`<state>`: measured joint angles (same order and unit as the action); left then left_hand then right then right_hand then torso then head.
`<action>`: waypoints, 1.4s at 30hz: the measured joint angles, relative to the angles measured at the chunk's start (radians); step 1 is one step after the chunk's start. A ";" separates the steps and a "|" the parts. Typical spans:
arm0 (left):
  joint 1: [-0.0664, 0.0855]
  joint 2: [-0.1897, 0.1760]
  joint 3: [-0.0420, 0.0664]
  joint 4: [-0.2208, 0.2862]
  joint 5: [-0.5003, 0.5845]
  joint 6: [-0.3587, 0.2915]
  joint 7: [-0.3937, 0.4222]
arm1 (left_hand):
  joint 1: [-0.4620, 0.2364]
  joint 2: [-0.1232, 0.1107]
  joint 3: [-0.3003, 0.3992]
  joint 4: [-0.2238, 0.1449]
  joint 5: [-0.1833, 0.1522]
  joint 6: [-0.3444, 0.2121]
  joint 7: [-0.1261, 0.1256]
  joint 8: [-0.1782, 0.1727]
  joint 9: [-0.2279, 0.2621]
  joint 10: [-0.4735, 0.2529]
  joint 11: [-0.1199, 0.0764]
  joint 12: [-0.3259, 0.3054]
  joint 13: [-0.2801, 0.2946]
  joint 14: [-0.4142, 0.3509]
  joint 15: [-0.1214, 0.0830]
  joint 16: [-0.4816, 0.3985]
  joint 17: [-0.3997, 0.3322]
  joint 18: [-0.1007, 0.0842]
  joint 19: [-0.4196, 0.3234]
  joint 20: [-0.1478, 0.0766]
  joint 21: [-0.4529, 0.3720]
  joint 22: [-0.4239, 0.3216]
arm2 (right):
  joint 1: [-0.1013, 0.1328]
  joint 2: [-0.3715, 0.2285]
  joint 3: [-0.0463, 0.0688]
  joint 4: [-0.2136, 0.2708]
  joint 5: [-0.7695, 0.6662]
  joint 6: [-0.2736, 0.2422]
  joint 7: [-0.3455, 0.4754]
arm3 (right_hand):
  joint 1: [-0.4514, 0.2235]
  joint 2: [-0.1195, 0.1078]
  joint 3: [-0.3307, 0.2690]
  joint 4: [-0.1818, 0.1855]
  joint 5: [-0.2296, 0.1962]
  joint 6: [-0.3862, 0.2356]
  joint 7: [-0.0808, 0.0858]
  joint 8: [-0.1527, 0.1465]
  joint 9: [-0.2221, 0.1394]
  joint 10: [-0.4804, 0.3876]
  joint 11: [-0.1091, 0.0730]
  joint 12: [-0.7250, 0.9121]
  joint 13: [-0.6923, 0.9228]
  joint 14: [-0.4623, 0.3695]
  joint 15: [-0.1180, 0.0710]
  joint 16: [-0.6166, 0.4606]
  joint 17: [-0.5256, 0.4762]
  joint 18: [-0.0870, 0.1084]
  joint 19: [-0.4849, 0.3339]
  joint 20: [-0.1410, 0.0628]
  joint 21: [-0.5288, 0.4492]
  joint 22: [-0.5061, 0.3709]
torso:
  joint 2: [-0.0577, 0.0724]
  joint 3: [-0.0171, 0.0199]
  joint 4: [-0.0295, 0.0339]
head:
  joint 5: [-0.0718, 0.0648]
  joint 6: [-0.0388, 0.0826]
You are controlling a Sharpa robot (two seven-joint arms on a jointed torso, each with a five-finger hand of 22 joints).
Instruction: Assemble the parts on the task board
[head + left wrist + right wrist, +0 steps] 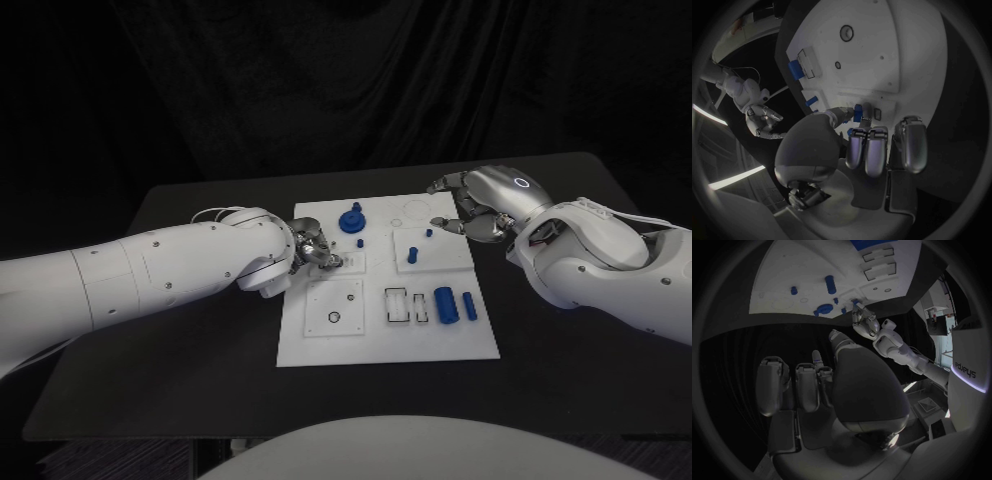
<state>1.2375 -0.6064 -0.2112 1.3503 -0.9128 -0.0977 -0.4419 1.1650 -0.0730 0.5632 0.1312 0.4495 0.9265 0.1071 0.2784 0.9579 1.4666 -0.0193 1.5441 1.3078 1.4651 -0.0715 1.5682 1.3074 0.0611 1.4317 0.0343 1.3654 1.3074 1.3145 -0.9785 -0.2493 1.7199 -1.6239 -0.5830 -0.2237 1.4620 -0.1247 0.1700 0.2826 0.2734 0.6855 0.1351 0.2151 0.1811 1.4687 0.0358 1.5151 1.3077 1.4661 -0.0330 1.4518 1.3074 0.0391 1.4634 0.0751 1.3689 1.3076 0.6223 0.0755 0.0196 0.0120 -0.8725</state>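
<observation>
Your left hand [310,250] pinches a blue part [858,113] at its fingertips over the board [433,345]; lower it squarely. Right hand [473,208] hovers, fingers curled, empty.

You have a black bench [173,400] filling the lower half of the head view, its far edge running from about 10 o'clock to 2 o'clock. Behind it, from 9 o'clock over the top to 3 o'clock, hangs a black curtain [346,80] in soft vertical folds; it swallows nearly all the light. At 7 o'clock, below the bench's near corner, you can make out a strip of grey ribbed floor [108,462]. In the left wrist view, two pale bright streaks [711,116] sit at roughly 8 and 9 o'clock on the rim; what they are cannot be told.
</observation>
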 measured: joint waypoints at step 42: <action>-0.009 0.010 0.001 -0.029 -0.001 0.012 0.034 | -0.150 0.019 -0.076 0.056 -0.218 0.056 -0.046 -0.080 -0.045 0.000 0.000 -0.012 0.000 0.000 0.000 0.000 0.000 0.000 -0.004 0.004 -0.035 0.000 | 0.000 0.009 0.000 -0.007 0.010 0.040 -0.020 | 0.008 0.008 0.008 -0.003 0.009 0.007 0.000 0.004 -0.002 0.000 0.000 0.000 0.000 0.000 0.000 -0.004 0.000 0.000 0.000 0.000 -0.006 0.000 | 0.000 0.0005 0.0008 | 0.000 0.000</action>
<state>1.2287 -0.5969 -0.2104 1.3212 -0.9138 -0.0858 -0.4080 1.0153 -0.0539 0.4873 0.1871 0.2313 0.9826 0.0610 0.1983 0.9134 1.4667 -0.0192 1.5324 1.3078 1.4651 -0.0714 1.5682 1.3074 0.0610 1.4280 0.0380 1.3300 1.3074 1.3143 -0.9693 -0.2493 1.7127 -1.6141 -0.5431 -0.2440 1.4700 -0.1168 0.1783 0.2799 0.2827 0.6929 0.1352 0.2187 0.1791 1.4686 0.0357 1.5151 1.3076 1.4661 -0.0330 1.4478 1.3074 0.0390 1.4635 0.0751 1.3629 1.3074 0.6220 0.0760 0.0203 0.0124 -0.8725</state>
